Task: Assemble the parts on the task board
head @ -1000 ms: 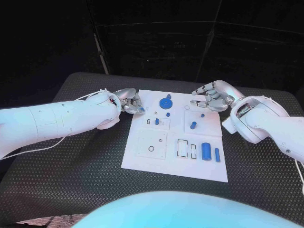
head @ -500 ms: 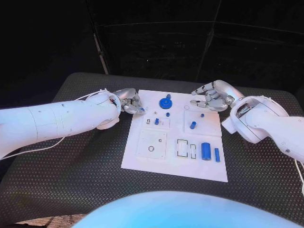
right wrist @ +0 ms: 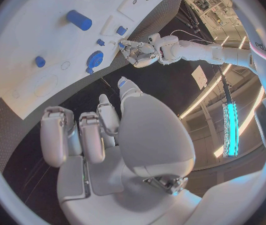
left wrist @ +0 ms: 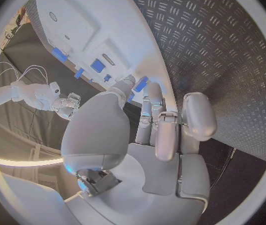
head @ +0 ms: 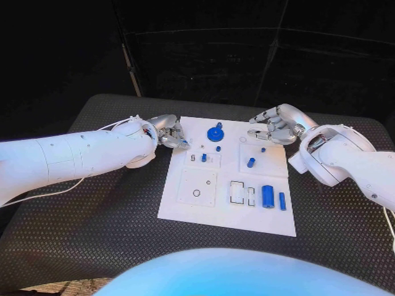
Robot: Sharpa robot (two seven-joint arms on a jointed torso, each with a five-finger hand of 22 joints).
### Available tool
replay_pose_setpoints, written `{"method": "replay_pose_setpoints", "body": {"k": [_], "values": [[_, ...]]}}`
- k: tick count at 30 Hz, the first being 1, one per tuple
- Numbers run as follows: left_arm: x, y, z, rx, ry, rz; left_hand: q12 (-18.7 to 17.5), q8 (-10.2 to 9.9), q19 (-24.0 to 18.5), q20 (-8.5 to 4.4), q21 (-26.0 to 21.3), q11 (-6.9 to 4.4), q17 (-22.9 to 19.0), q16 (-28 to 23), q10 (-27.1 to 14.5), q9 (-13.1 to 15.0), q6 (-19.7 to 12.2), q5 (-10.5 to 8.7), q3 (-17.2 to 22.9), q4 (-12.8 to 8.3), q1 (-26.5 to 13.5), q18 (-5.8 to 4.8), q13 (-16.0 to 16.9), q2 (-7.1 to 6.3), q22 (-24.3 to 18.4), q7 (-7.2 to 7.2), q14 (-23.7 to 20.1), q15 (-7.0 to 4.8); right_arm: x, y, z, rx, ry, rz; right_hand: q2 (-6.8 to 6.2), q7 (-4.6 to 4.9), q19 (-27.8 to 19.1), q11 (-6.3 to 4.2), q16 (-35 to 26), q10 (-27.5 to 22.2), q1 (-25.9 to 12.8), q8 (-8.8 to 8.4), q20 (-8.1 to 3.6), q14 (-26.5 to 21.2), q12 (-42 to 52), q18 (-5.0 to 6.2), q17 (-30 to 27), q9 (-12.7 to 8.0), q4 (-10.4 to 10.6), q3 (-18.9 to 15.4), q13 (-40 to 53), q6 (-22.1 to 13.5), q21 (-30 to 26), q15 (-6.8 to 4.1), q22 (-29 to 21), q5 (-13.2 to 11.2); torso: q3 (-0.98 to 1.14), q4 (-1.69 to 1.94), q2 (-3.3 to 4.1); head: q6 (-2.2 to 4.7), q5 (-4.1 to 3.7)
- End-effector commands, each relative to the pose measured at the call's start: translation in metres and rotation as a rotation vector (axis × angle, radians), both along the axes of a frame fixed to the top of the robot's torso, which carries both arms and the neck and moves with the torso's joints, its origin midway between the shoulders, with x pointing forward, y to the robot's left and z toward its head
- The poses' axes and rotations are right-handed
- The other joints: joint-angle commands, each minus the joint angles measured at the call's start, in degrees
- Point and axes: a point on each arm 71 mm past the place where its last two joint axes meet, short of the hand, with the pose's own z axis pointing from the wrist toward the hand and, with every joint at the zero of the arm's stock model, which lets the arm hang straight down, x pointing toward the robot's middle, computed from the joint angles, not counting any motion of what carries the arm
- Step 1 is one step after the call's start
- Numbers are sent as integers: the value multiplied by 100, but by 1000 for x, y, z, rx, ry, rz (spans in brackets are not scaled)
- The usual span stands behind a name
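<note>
White rectangular task board [head: 197, 209], flat at mid black worktop [head: 91, 234], bearing small blue plastic parts, round blue gear [head: 215, 134] at far edge; left robot hand [head: 169, 131] nearer, beside it; right robot hand [head: 278, 125] across; whether either hand holds anything undeterminable.

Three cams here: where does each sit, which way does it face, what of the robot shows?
Head view: on the robot's head, looking down at the task board on the black table; both white arms enter, left hand and right hand at the board's far corners.
Left wrist view: behind the left hand, facing the board.
Right wrist view: behind the right hand, facing the board.
Shared: each wrist view also catches the other hand and the blue parts.
</note>
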Motion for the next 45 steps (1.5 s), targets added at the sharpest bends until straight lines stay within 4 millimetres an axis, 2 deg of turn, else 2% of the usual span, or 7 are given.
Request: {"method": "replay_pose_setpoints", "body": {"k": [1, 19, 45], "values": [[-2, 2, -4, 20, 22, 12, 26, 37, 45, -7, 31, -20, 742, 24, 14, 0, 47, 5, -45, 10, -29, -107, 9, 26, 39, 1, 429, -30, 0, 1, 1, 4, -5, 8, 5, -2, -12, 18, -14, -40, -42, 22, -23, 545, 15, 59, 1352, -1, 5, -41, -6, -28, -37, -5, 145, 14, 0, -1, 2, -1, 3], [-6, 1, -5, 35, 39, 10, 132, 87, 78, -18, 109, -40, 824, 60, 36, 8, 90, 9, -307, 167, 35, -123, 43, 53, 105, -23, 446, -45, 0, 1, 1, 4, -4, 9, 5, -2, -12, 18, -14, -40, -42, 22, -23, 545, 15, 59, 1352, -1, 5, -41, -6, -28, -37, -5, 145, 14, -4, 5, 1, -1, 9], [-9, 4, -4, 38, 42, 20, 196, 125, 82, -27, 105, -52, 827, 64, 54, 16, 116, 12, -426, 255, 95, -122, 65, 92, 114, -37, 447, -56, 0, 2, 0, 5, -2, 10, 5, -2, -12, 18, -14, -40, -42, 22, -23, 545, 15, 59, 1352, -1, 5, -41, -6, -28, -37, -5, 145, 14, -4, 0, 6, -1, 22]]}}
